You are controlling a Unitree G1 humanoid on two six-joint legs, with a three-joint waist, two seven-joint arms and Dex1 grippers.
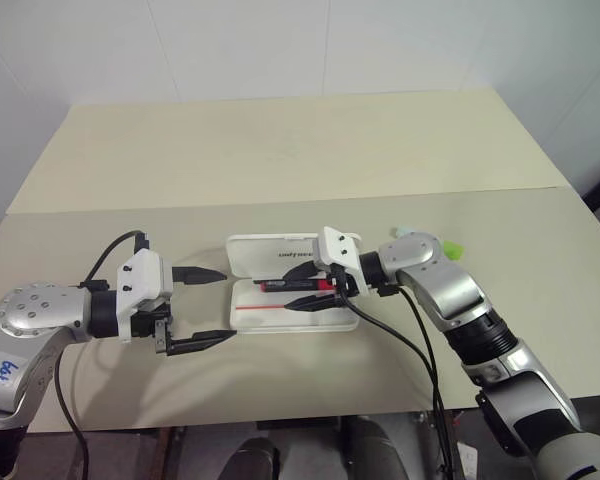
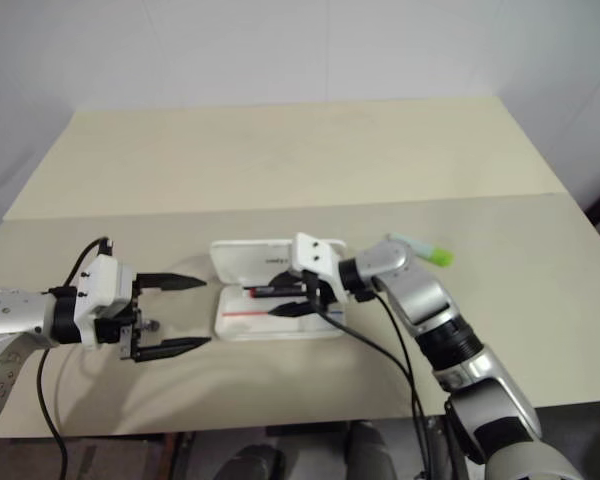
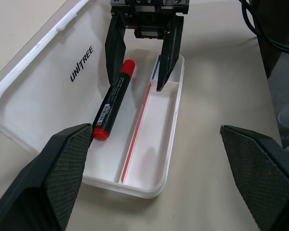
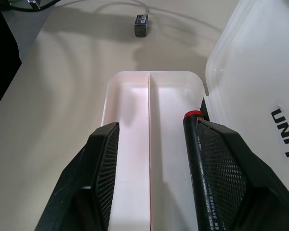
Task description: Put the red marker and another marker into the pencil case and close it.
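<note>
In the tray of the open flat white plastic pencil case (image 1: pixel 292 318): slim black red-capped marker (image 3: pixel 113 100), right claw (image 3: pixel 140 63) parted astride it, gripping nothing | beside case: left claw (image 1: pixel 208 307) wide, empty | beyond case: stubby mint-green marker (image 2: pixel 420 248) on desk (image 1: pixel 280 150) | step: red marker delivered; next: fetch green one.

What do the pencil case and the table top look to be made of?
The pencil case: probably hard plastic, smooth and slightly glossy white, with thin moulded walls, rounded corners and printed lettering. The table: matt pale beige sheet, likely laminate or painted board, with a seam across it; the look leaves it open.
</note>
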